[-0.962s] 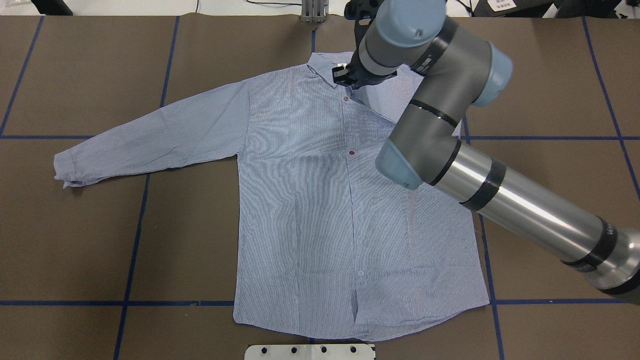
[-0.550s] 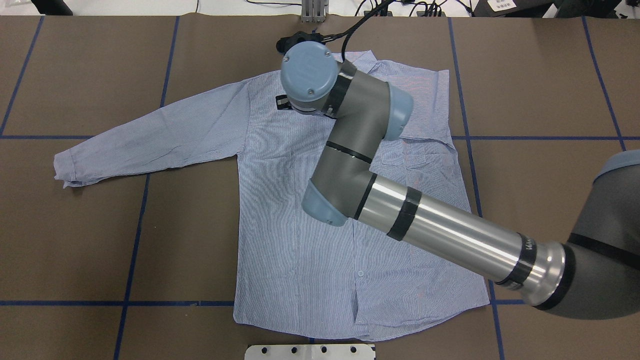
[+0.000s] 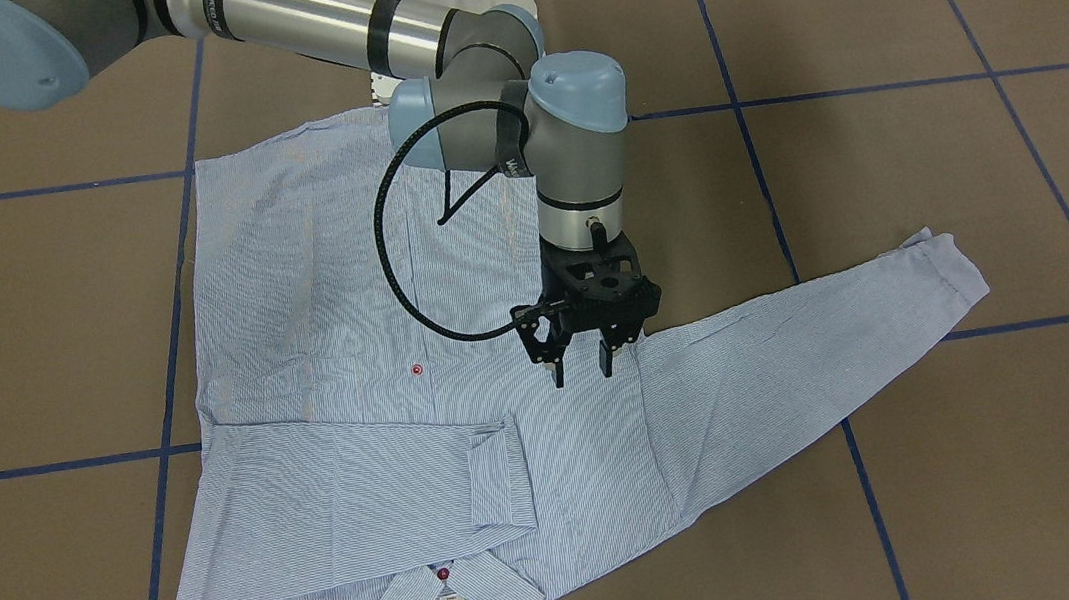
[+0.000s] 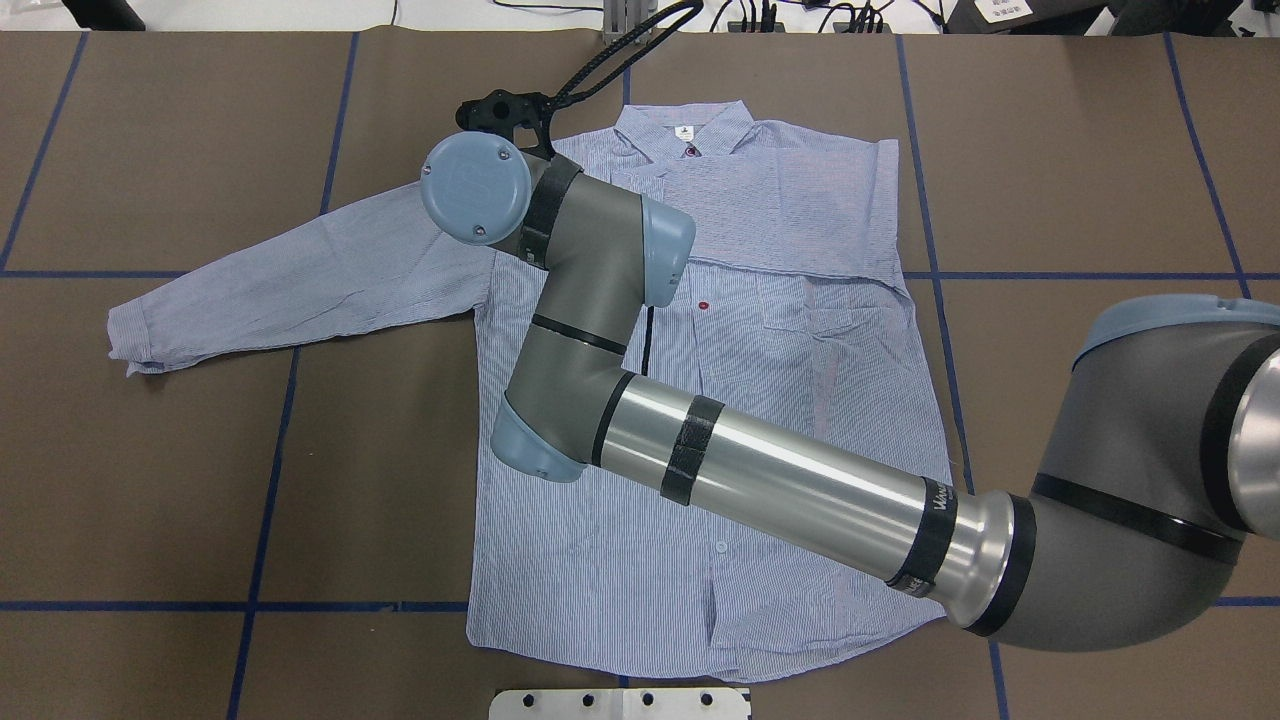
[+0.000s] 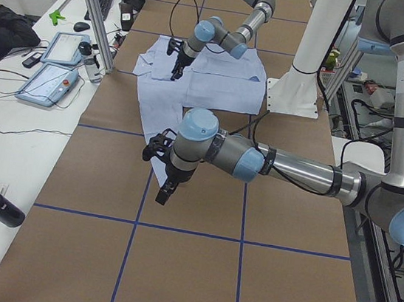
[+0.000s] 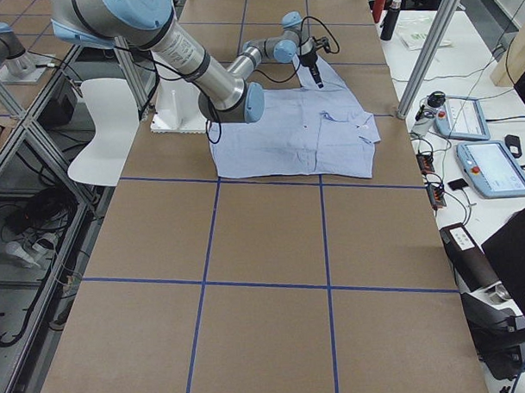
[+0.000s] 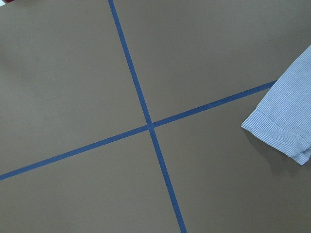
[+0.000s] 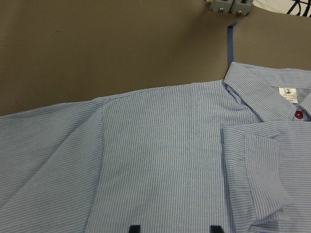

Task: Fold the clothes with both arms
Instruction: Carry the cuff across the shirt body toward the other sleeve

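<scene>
My right pincer (image 3: 582, 372) hangs wide and empty over the shirt (image 3: 313, 295) shoulder, ready to fold its sleeve. Left pincer (image 5: 163, 191): I cannot tell its opening.

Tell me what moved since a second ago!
The right arm swung toward the robot's left across the shirt. It carried its pincer from the collar to near the start of the outstretched sleeve. The pincer is open and holds nothing. The shirt's body and outstretched sleeve stayed put.
</scene>
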Robot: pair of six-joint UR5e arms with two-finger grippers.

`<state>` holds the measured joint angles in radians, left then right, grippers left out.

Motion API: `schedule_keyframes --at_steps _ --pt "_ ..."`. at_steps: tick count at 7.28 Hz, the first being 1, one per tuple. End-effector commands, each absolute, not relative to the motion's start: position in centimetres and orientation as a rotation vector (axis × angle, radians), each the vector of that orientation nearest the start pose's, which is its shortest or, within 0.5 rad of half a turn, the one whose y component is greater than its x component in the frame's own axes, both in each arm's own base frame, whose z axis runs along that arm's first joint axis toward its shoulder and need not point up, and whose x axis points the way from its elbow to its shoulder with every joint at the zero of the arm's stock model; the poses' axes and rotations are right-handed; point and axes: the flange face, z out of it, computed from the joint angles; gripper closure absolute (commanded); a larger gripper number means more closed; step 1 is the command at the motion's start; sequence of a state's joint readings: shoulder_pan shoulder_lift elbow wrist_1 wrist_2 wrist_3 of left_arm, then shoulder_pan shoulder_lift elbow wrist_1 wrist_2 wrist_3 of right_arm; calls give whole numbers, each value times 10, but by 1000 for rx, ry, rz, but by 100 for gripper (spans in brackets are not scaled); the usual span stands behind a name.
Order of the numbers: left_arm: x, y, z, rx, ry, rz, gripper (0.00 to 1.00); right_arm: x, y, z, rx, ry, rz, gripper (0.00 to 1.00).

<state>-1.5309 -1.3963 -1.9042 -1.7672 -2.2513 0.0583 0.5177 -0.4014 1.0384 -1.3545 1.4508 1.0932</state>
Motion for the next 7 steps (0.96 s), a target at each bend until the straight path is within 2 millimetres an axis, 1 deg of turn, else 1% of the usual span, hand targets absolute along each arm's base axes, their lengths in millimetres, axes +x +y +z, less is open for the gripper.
schedule_keyframes --at_steps 1,2,3,4,5,6,7 --pt "-53 -437 557 348 672 215 0 -650 -563 92 481 -737 89 0" --pt "-53 -437 557 348 672 215 0 -626 -589 114 439 -815 85 0" --pt "-53 -437 556 351 672 214 0 -607 -605 131 426 -878 82 0" --pt "-53 -437 556 351 672 216 0 -594 -612 164 452 -961 86 0" --pt "-53 -437 556 349 672 215 0 -585 -614 195 422 -998 88 0" --pt "-53 -437 556 351 672 214 0 -586 -612 200 371 -1016 165 0" --pt "-53 -437 557 348 672 213 0 -585 -611 200 331 -1062 256 1"
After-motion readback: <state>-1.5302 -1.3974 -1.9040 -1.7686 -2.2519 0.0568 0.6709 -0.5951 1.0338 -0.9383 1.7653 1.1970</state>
